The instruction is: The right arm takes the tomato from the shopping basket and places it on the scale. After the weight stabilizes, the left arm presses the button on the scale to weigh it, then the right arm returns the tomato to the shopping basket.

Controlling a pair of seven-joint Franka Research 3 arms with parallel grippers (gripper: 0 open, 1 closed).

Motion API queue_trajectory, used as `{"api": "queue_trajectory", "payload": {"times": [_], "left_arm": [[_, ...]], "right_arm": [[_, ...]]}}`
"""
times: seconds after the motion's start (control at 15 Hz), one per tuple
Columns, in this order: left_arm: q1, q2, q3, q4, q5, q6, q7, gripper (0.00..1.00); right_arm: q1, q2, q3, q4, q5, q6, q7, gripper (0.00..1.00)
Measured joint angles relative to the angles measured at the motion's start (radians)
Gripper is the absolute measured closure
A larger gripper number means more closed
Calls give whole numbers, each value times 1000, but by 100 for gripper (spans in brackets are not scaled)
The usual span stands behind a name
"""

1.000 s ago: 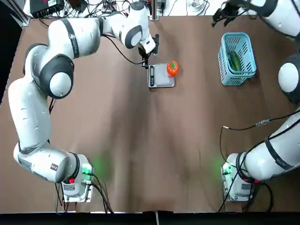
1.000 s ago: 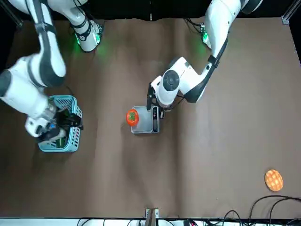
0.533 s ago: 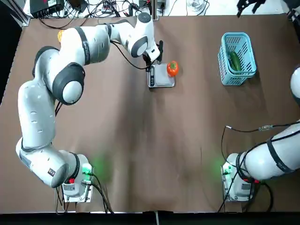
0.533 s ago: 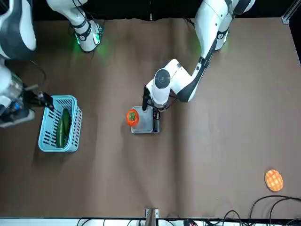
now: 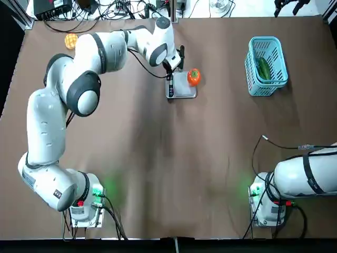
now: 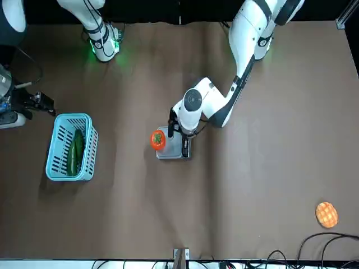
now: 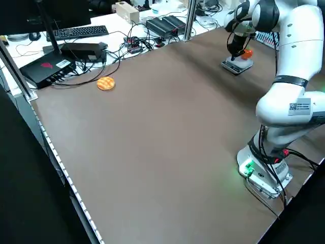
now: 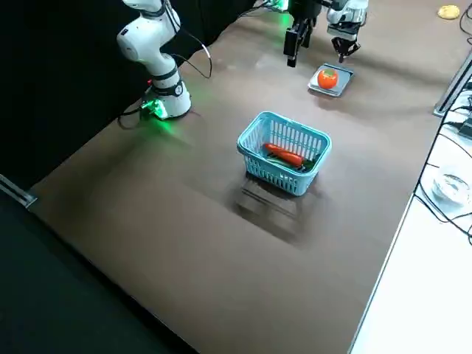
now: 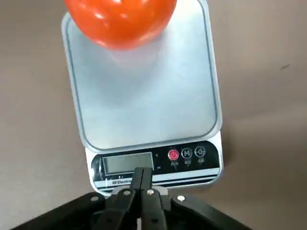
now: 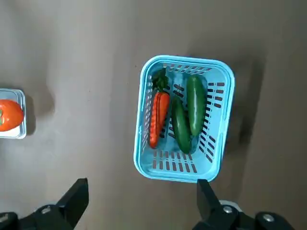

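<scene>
The tomato (image 5: 194,77) sits on the far corner of the scale (image 5: 182,88), free of both grippers. My left gripper (image 9: 142,173) is shut, its tips right over the scale's dark display strip (image 9: 129,164), beside the red button (image 9: 173,155); whether it touches is unclear. The same left gripper (image 6: 173,127) hangs at the scale's (image 6: 175,147) strip edge in the front view. The light-blue shopping basket (image 10: 211,143) holds green vegetables and a carrot. My right gripper (image 10: 141,188) is open and high above the table beside the basket, at the edge of the top view (image 5: 288,4).
A yellow waffle-patterned round item (image 5: 71,40) lies at the far left corner of the table. Cables, a keyboard and boxes crowd the bench beyond the far edge (image 7: 76,38). The two arm bases (image 5: 84,208) stand at the near edge.
My right gripper has drawn up and away from the basket, towards the table's far right corner. My left gripper has shifted slightly over the scale's display strip. The tomato has not moved.
</scene>
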Motion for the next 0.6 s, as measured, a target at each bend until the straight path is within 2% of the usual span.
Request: {"api": "queue_trajectory", "payload": {"times": [0.6], "left_arm": [[-16,33,2,1,0,4,-22,99]], "right_arm": [[-4,9,16,-1,0,0,106,1]]}}
